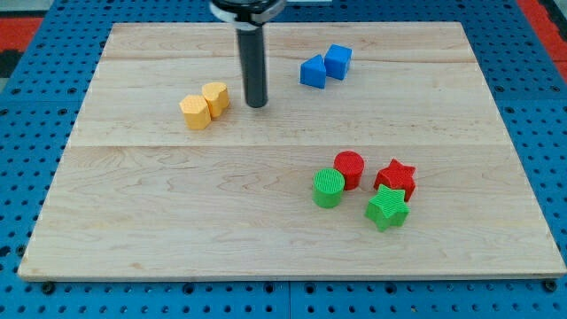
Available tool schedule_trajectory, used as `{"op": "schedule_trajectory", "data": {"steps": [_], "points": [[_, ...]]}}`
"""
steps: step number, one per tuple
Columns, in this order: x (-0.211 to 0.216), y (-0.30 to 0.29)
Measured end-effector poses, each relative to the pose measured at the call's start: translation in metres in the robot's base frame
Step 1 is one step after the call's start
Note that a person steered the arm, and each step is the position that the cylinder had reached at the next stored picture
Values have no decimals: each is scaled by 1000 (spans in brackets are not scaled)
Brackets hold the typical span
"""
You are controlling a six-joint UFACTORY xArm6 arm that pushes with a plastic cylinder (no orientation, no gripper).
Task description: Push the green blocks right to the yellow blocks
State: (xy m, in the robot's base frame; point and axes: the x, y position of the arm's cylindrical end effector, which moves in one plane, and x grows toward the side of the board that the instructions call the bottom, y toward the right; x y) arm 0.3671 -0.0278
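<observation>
A green cylinder (328,188) and a green star (387,208) sit at the lower right of the wooden board (177,230). Two yellow blocks touch each other at the upper left: one (196,112) lower left, the other (215,97) upper right. My tip (257,105) rests on the board just right of the yellow blocks, a small gap away, and far up and left of the green blocks.
A red cylinder (349,168) touches the green cylinder's upper right. A red star (395,178) sits just above the green star. Two blue blocks (313,71) (337,61) lie together near the view's top, right of my tip.
</observation>
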Motion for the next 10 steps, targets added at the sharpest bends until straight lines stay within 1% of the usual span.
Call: {"op": "schedule_trajectory", "data": {"steps": [2, 3, 4, 5, 6, 7, 8, 9, 10], "points": [[46, 163], [114, 247], [182, 252], [196, 196], [189, 141], [165, 86], [133, 70], [132, 53], [132, 22]]}}
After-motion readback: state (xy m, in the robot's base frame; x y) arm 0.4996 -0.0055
